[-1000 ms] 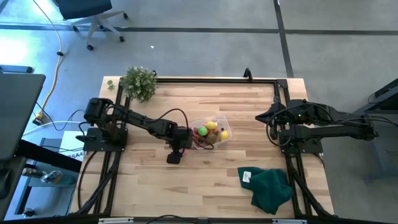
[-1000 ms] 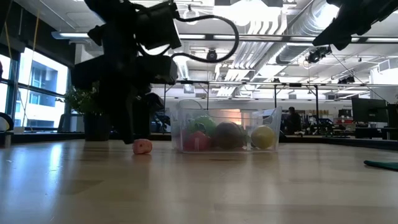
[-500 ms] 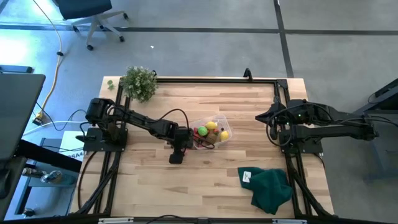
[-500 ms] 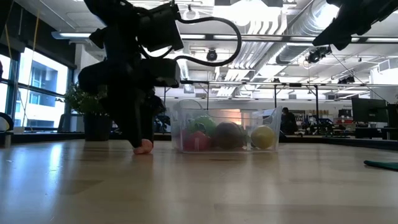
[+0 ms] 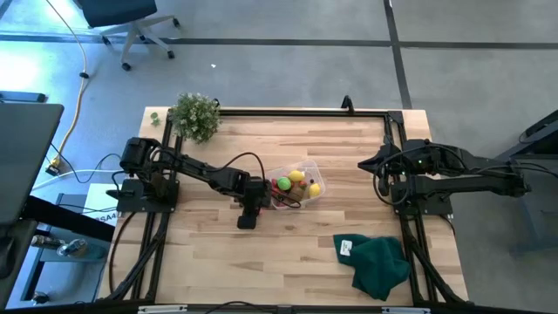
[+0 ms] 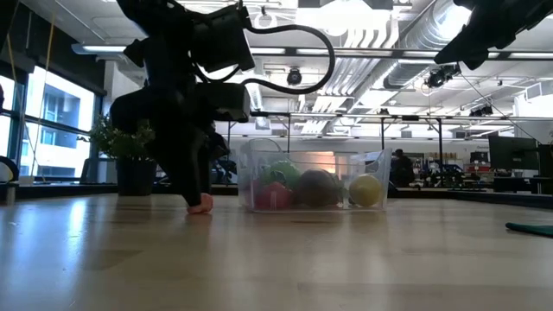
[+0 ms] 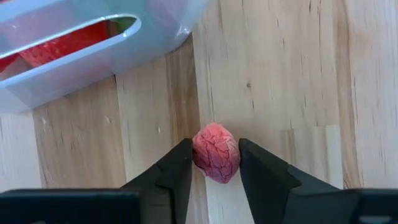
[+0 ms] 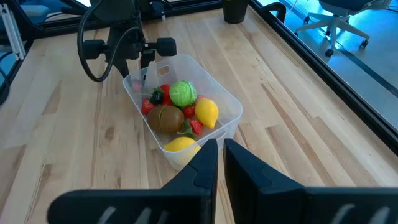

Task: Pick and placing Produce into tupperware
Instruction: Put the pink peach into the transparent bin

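So we're close to the end here, I'd say. The left gripper (image 7: 215, 163) is down on the table with a pink, wrinkly berry (image 7: 216, 152) sitting right between its jaws. Both fingers (image 7: 176, 174) are still closing in on the berry's sides, so I wouldn't call that clamped on it yet, and it's not off the wood yet. From the low view the berry (image 6: 200, 204) rests on the tabletop under the gripper (image 6: 197, 192).

Just past the jaws is the tub (image 7: 93, 37), near but not touching the berry. It's already got a good pile in it: a green piece (image 8: 183, 94), a brown one (image 8: 165, 117), a lemon (image 8: 207, 112), another yellow one (image 8: 181, 145) and some red bits (image 8: 148, 106). So most of the job looks done.

What's left, as far as I can tell: lift this berry and drop it in the tub (image 5: 296, 186). I don't see any other loose produce on the table from above.

Far off, the right gripper (image 8: 220, 163) is parked at its own side with jaws pinched together, holding nothing, well apart from everything.
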